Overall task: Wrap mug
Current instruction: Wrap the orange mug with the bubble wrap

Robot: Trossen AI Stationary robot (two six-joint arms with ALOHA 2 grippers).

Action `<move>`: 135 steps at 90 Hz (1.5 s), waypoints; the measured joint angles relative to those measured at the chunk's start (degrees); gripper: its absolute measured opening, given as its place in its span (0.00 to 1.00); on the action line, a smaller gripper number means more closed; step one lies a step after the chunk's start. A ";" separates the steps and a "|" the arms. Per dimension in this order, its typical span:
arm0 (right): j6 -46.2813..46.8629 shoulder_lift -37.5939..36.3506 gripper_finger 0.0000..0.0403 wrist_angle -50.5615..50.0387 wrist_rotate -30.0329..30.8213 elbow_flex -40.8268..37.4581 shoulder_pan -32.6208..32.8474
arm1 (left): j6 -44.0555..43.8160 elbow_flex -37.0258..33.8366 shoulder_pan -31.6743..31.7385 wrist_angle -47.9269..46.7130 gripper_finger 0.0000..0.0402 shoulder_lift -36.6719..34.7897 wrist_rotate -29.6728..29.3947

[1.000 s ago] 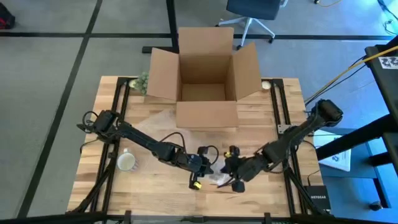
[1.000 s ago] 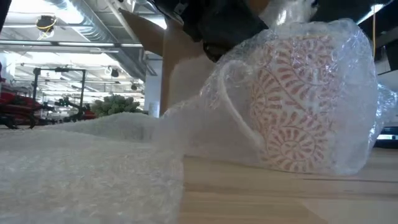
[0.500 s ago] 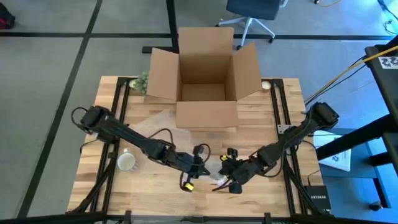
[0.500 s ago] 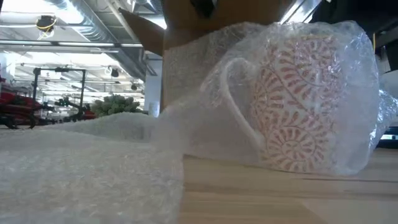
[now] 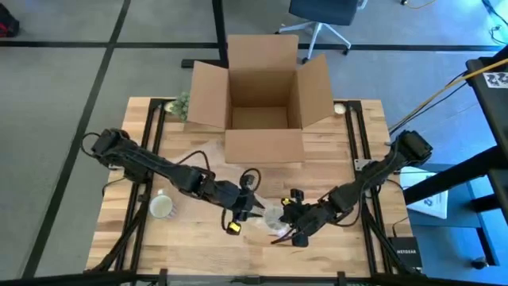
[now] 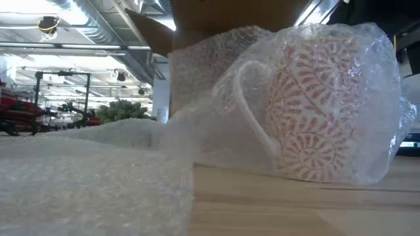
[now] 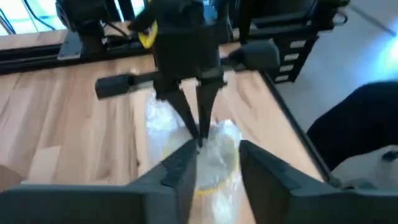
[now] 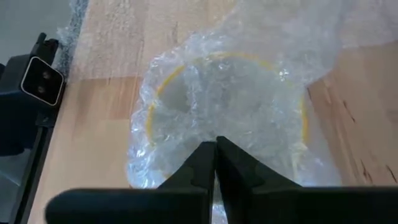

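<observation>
Bubble wrap (image 6: 197,124), clear, draped over one mug (image 6: 328,111), white with red scroll pattern and yellow rim, lying near the front middle of the wooden surface (image 5: 198,246). Right gripper (image 8: 215,152): pinched closed on the wrap above the mug's mouth. Left gripper (image 7: 214,165): just beside the mug, fingers parted, holding nothing. Step judged: mid-wrap; next calls for folding loose sheet around. Also: a second, plain mug (image 5: 162,206); open cardboard box (image 5: 262,95); office chair (image 5: 321,12) on grey floor.
</observation>
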 joint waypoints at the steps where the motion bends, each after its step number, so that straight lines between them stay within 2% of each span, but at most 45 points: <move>1: 0.00 0.00 0.00 0.00 0.00 0.00 0.00 | 0.19 0.00 -0.01 -0.63 0.34 -0.14 -0.33; 10: 0.00 0.00 0.00 0.02 -0.06 0.00 0.00 | 0.01 0.00 -0.53 -5.90 0.40 -1.38 -4.93; 23: -1.12 0.00 0.00 0.02 -0.95 0.00 0.00 | -0.38 0.00 -1.50 -16.21 0.43 -2.17 -15.74; 37: -1.56 0.00 0.00 0.02 -1.05 0.00 0.00 | -5.65 -0.17 -0.51 -29.41 0.44 -2.17 -21.80; 45: -1.58 0.00 0.00 0.02 -1.20 0.00 0.00 | -8.97 -1.74 0.25 -33.43 0.44 -2.17 -24.44; 54: -1.59 0.00 0.00 0.00 -1.27 0.00 0.00 | -10.88 -4.49 1.14 -34.28 0.44 -2.24 -24.29; 65: -1.61 0.00 0.00 0.02 -1.27 0.00 0.00 | -10.07 -11.07 2.53 -28.02 0.44 -2.15 -23.38; 74: -1.61 0.00 0.00 0.02 -1.27 0.00 0.00 | -6.26 -15.21 4.05 -16.01 0.44 -2.15 -22.17; 93: -1.61 0.00 0.00 0.02 -1.25 0.00 0.00 | 0.68 -19.32 6.16 9.24 0.44 -2.17 -6.92; 100: -1.63 0.00 0.00 0.04 -1.25 0.00 0.00 | 2.06 -19.51 6.09 13.03 0.44 -1.98 -1.89; 110: -2.08 0.00 0.00 0.04 -1.23 0.00 0.00 | 2.47 -19.52 5.67 18.32 0.44 -1.27 1.23; 135: -3.12 0.00 0.00 0.11 -0.79 0.00 0.00 | -0.06 -19.42 5.50 24.63 0.44 4.50 1.80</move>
